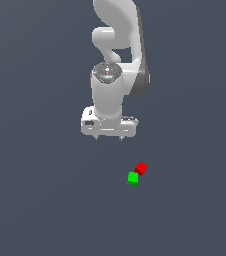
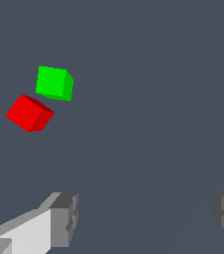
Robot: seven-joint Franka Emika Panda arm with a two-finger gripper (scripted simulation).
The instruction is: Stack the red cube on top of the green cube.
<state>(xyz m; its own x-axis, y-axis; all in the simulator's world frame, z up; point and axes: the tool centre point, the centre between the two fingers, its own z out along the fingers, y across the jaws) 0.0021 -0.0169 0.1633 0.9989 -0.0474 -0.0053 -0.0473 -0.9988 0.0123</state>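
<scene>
Flat slate-grey desk [image 1: 40, 200] fills both views, bare but for two tiny cubes. Up top in the exterior view hangs the white arm [image 1: 116, 55], wrist pointing down, fingers [image 1: 108, 138] showing as two short stubs under the hand. From the wrist view the fingers [image 2: 143, 218] are spread wide, one grey pad [image 2: 64, 218] on each side of the frame and nothing between them but desk. Red cube [image 1: 141, 168] sits on the desk at about five o'clock from the hand in the exterior view, well apart from it. Green cube [image 1: 132, 178] lies just beside it, at seven o'clock from the red, corners nearly touching. In the wrist view red [image 2: 28, 113] and green [image 2: 54, 83] are again close neighbours, both turned at different angles.
</scene>
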